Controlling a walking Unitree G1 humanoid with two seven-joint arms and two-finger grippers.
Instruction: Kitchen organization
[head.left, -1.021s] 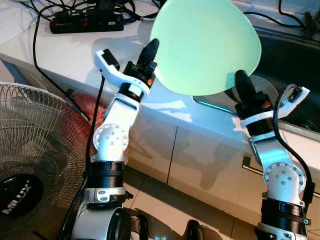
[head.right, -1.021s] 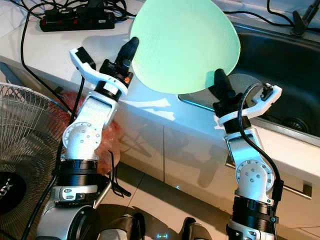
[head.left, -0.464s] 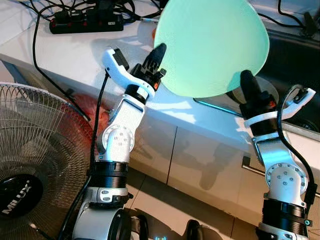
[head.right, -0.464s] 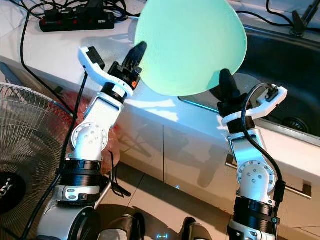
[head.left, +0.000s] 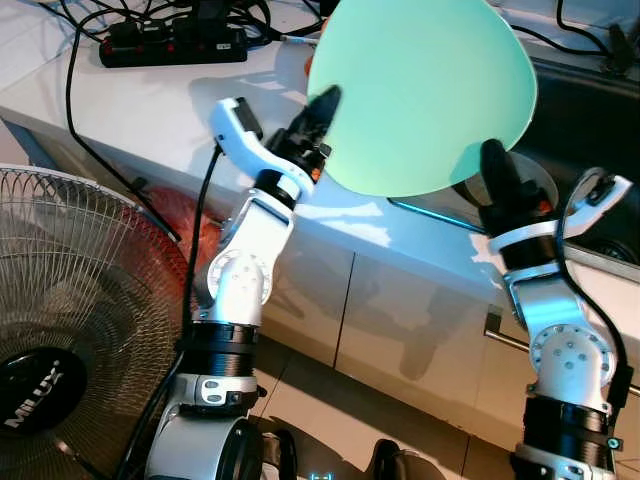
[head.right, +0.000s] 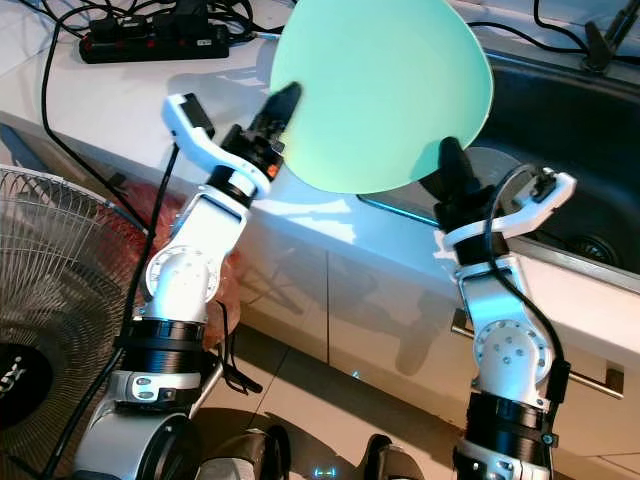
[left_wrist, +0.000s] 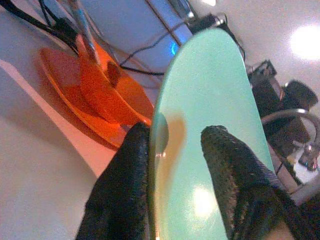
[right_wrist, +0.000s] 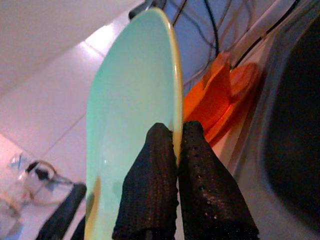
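Between the two raised hands, a large pale green plate (head.left: 425, 90) was held face up at a tilt above the front of the white bench (head.left: 150, 105), well clear of its surface. The right hand (right_wrist: 176, 150) was clenched on the plate's rim, one finger on each face, as the right wrist view showed plainly. The left hand (left_wrist: 175, 145) straddled the opposite rim with its fingers apart; one pad looked to touch the back face while the other stood off the front, so that side seemed more a steadying rest than a true grasp. Beyond the left hand, orange dishes (left_wrist: 100, 95) lay on the bench, and past them a black power strip (head.left: 170, 42) with its cables. Beyond the right hand lay the dark sink (head.left: 590, 130). Beneath the left arm stood a floor fan (head.left: 60, 330). The main risk looked to be a slip: with only a thin rim pinched on one side, any quick tilt or uneven motion of the arms could lever the smooth plate out and drop it onto the bench edge or the floor. A wide swing towards the left hand's far side might also strike the orange dishes or snag the cables.
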